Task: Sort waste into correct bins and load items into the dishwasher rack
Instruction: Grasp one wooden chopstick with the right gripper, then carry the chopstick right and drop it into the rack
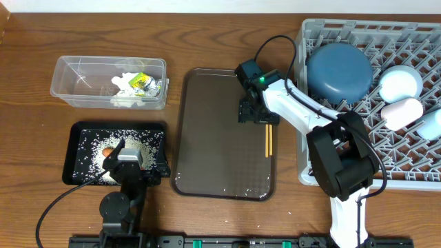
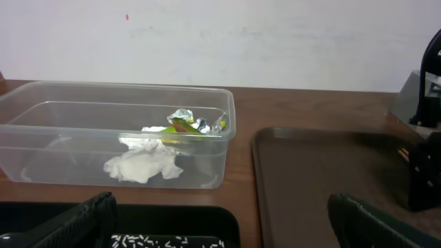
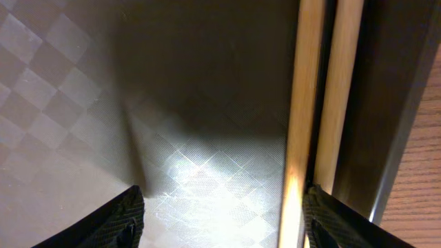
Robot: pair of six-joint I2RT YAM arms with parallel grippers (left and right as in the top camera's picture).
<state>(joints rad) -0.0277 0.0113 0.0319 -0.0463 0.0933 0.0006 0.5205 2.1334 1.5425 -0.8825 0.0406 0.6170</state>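
Wooden chopsticks [image 1: 268,140] lie parallel, long axis near-to-far, along the right edge of the tray [image 1: 213,138]. Right gripper [image 3: 224,213] spread above them; left gripper [image 2: 220,220] spread. Wood table [image 1: 27,124]; white wall [image 2: 275,41].

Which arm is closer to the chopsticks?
Right. The right arm has its jaws just above the chopsticks on the brown tray; the left arm is over the black tray, far away.
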